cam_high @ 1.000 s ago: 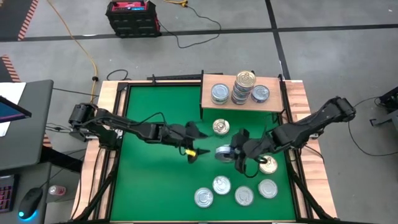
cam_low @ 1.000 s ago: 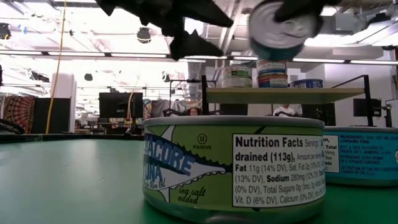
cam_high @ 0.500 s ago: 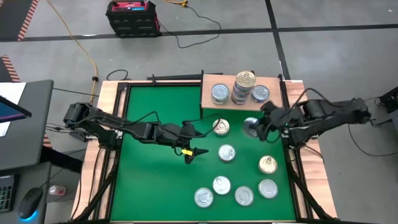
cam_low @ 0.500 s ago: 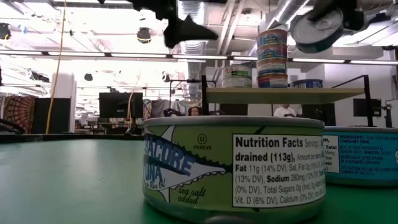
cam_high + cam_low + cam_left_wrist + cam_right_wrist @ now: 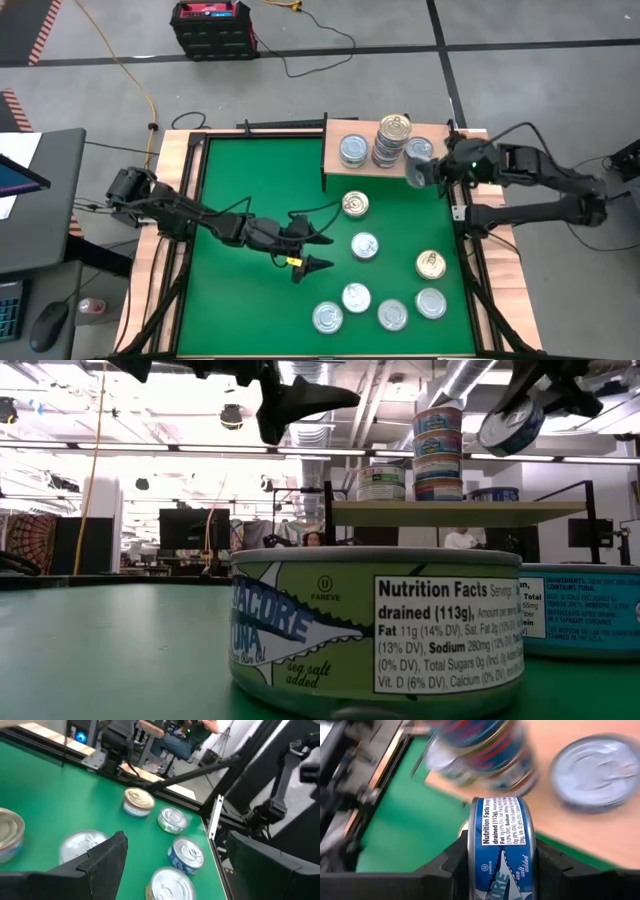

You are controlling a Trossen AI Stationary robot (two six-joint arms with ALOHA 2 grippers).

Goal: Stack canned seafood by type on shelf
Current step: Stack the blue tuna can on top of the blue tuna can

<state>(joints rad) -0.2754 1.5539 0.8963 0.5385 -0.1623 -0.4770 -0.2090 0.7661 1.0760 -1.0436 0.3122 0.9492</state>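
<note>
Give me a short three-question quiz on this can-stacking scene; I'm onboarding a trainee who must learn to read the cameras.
1. True or false: the right gripper holds a blue-labelled can on its edge.
2. How many cans lie on the green table, not on the shelf?
3. Which stands tallest on the shelf: A) the left can, B) the middle stack, C) the right can?

Key
1. True; it is clamped between the fingers near the shelf's right end.
2. Seven.
3. B. The left gripper hangs open over the table's middle, holding nothing.
</note>
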